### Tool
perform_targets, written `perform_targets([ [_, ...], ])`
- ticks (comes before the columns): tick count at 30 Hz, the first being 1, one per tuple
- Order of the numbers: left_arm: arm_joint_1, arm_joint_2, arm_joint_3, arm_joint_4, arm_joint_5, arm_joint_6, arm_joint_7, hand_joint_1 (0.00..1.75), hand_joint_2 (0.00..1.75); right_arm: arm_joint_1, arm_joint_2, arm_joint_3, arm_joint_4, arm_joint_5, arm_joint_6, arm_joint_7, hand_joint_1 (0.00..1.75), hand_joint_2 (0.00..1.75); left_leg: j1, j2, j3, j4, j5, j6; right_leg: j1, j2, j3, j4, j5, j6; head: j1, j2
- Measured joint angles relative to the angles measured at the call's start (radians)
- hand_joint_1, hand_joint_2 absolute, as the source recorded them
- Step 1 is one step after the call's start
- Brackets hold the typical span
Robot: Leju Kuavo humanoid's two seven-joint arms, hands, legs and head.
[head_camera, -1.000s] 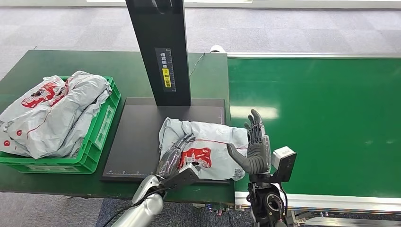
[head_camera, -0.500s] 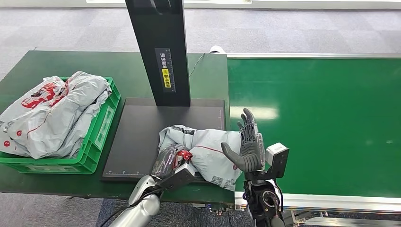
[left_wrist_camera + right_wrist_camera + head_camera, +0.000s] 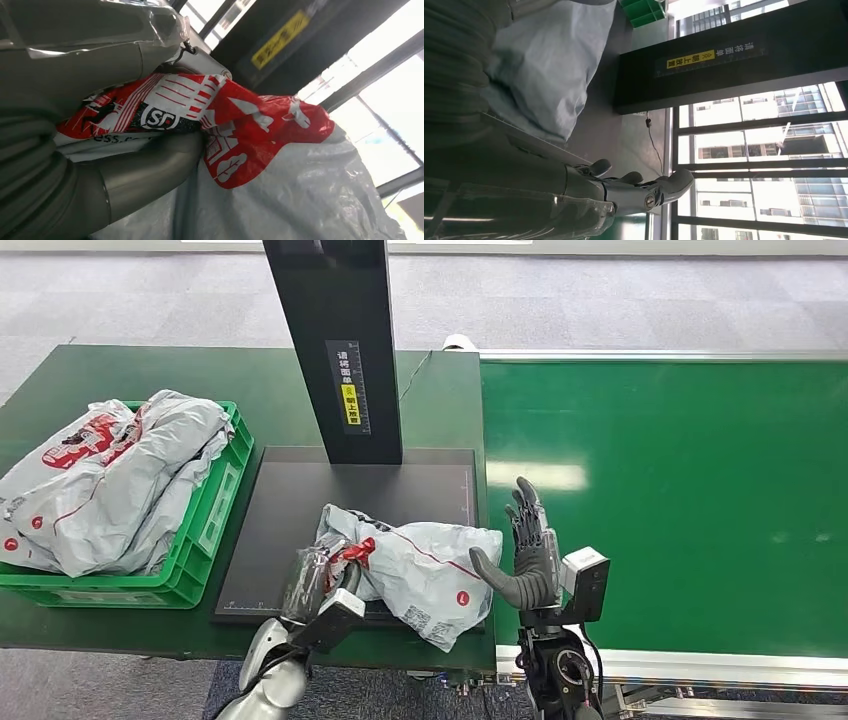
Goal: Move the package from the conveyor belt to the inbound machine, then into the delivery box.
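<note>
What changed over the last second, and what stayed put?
The left hand kept hold of the package, which had lain flat on the black scanner plate, bunched its red-printed end and dragged it left, toward the green crate. The right hand stayed open and upright at the package's right edge, shifting slightly left. The crate with its bags, the scanner column and the conveyor belt stayed as they were.

The crumpled grey plastic package (image 3: 415, 565) hides the left hand's fingertips; the black scanner column (image 3: 335, 345) is cut off at the top.
</note>
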Motion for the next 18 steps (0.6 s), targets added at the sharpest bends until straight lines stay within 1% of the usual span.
perform_targets([
  [2, 0.056, 0.043, 0.005, -0.191, 0.024, 0.019, -0.009, 1.75, 1.75, 0.019, -0.001, -0.010, -0.006, 0.010, -0.002, -0.003, 0.00, 1.75, 0.000, 0.000, -0.003, 0.000, 0.000, 0.000, 0.000, 0.000, -0.003, 0.000, 0.000, 0.000, 0.000, 0.000],
  [4, 0.066, 0.063, 0.007, -0.273, 0.031, 0.033, -0.015, 1.75, 1.75, 0.035, -0.001, -0.017, -0.018, 0.016, -0.002, -0.006, 0.00, 1.75, 0.000, 0.000, -0.004, 0.000, 0.000, 0.000, 0.000, 0.000, -0.003, 0.000, 0.000, 0.000, 0.000, 0.000],
  [11, 0.063, 0.105, 0.041, -0.452, 0.081, 0.081, -0.040, 1.75, 1.75, 0.083, 0.000, -0.041, -0.062, 0.031, -0.009, -0.008, 0.00, 1.75, 0.000, 0.000, -0.004, 0.000, 0.000, 0.000, 0.000, 0.000, -0.004, 0.000, 0.000, 0.000, 0.000, 0.000],
  [18, 0.039, 0.123, 0.123, -0.591, 0.110, 0.107, -0.054, 1.75, 1.75, 0.113, 0.007, -0.064, -0.105, 0.056, -0.008, -0.006, 0.00, 1.75, 0.000, 0.000, -0.004, 0.000, 0.000, 0.000, 0.000, 0.000, -0.004, 0.000, 0.000, 0.000, 0.000, 0.000],
])
